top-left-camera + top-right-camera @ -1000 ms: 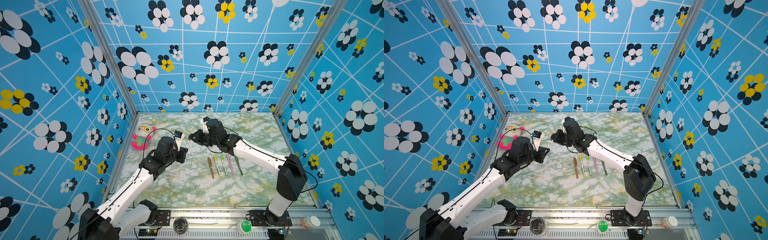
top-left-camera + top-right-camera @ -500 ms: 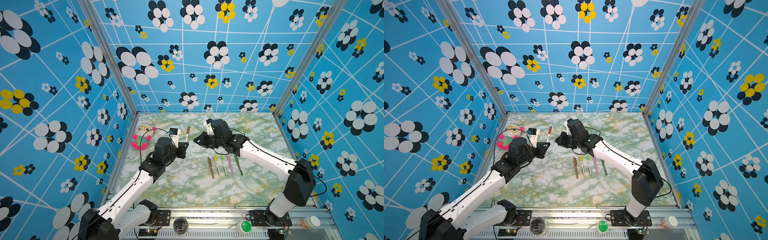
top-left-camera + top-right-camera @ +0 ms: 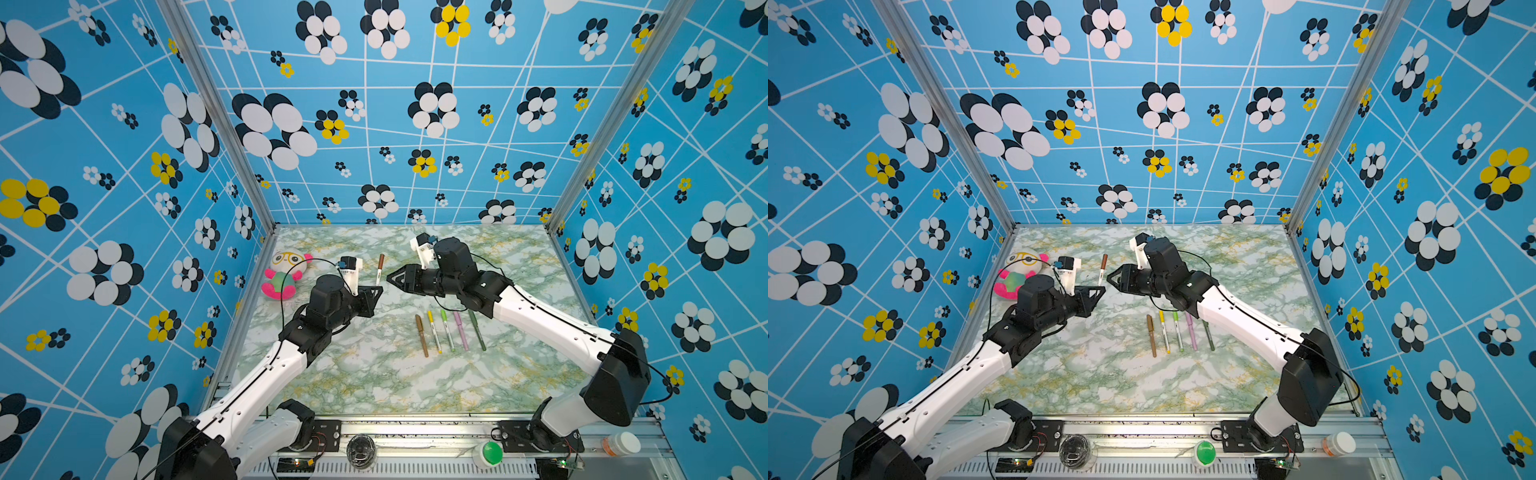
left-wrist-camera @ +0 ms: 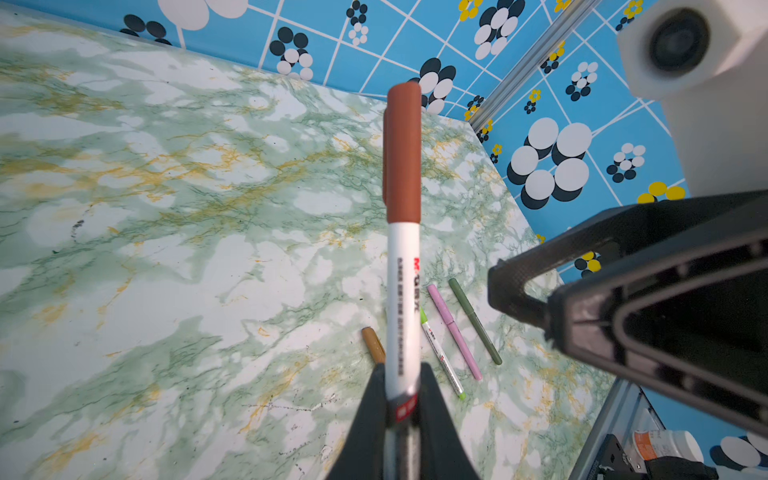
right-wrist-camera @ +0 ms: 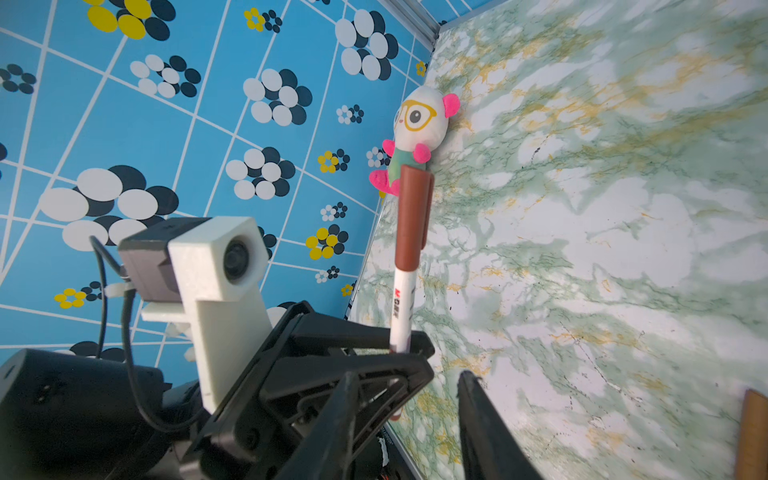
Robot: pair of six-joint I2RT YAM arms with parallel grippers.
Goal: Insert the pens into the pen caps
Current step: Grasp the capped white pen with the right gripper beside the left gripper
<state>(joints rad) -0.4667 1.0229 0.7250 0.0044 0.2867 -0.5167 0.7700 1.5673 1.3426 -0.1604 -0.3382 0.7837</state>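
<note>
now the grippers stand apart. a second ago they met at the pen over the far middle of the table [image 3: 374,374]. since then the right gripper [image 3: 392,279] has let go of it and pulled a little to the right. its wrist view shows its fingers [image 5: 471,399] spread, with nothing held between them. the left gripper [image 3: 377,289] stays clamped on the low end of the brown pen [image 3: 379,270]. this pen has a white barrel, and the brown cap [image 4: 404,153] sits on its upper end. it stands nearly upright in the air, just left of the right gripper's tip and not touching it.

five more pens lie side by side on the table, where they lay before, nearer than both grippers and to the right of the left one. from left to right they are the tan pen [image 3: 422,336], yellow pen [image 3: 434,331], light-green pen [image 3: 447,330], pink pen [image 3: 460,331] and dark-green pen [image 3: 477,330]. the right forearm and its cable hang over their far ends.

a plush toy [image 3: 284,272] lies at the far left by the wall, beyond the left arm. on the near rail sit a green button [image 3: 490,453] and a white bottle [image 3: 621,444].
</note>
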